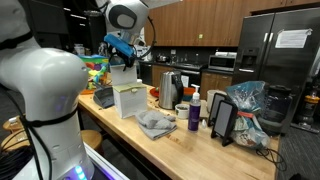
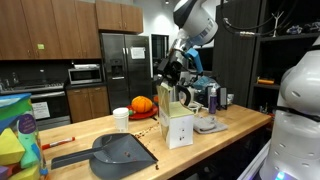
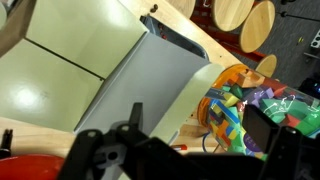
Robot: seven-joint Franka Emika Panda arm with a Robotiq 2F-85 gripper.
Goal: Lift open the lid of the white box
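My gripper (image 2: 170, 78) hangs just above the box (image 2: 180, 128) on the counter (image 2: 238, 122), at the free top edge of the lid (image 2: 168, 97), which looks steeply raised from its hinge. My jaws stand apart and do not pinch that edge. The lid lies straight below me, so opening it further means swinging that edge back over the hinge.

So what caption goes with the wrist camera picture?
Robot gripper above the white box, bright toys lying beyond it.
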